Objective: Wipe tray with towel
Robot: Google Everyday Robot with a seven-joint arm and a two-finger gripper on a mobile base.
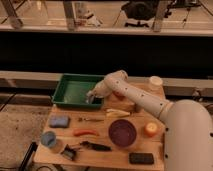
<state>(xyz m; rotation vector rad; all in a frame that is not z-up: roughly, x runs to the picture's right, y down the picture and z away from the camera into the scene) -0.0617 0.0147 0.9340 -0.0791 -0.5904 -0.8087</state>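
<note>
The hand [93,95], clamped on the pale wadded towel [89,99], sits low inside the green slope-sided tray [69,88]

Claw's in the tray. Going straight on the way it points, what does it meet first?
The claw, shut on the towel at the right end of the green tray, points down and slightly left. Straight on, it would likely meet the tray floor first, towel pressed between; depth is unclear.
</note>
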